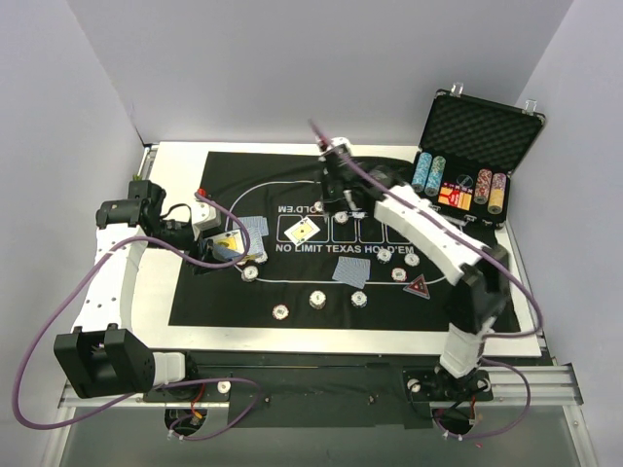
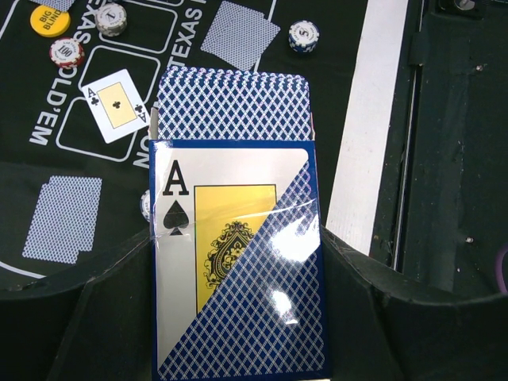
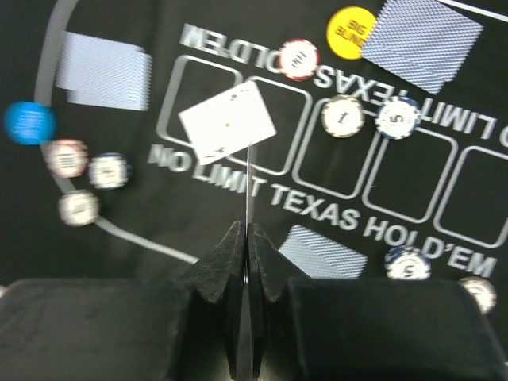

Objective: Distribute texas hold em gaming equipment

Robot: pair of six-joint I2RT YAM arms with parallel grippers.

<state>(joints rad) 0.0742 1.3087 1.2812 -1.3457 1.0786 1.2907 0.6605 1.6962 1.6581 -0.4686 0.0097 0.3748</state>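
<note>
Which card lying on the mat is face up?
The ace of clubs: it shows its yellow face, while the other loose cards on the mat show blue backs.

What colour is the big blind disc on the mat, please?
Yellow; the big blind disc shows best in the right wrist view.

Ahead of my right gripper [image 3: 246, 230], past the edge-on card [image 3: 248, 182] it pinches, the face-up card [image 3: 228, 121] lies in the way. Chips [image 3: 343, 117] crowd the printed boxes to its right, and a face-down card [image 3: 324, 251] lies just beside the fingertips. To the left, bare mat [image 3: 135, 214] runs as far as a three-chip cluster [image 3: 67, 157]. The card box [image 2: 238, 262] clamped in my left gripper [image 2: 236, 238] hides what lies under it. To its right, a white table strip [image 2: 365, 135] is free.
</note>
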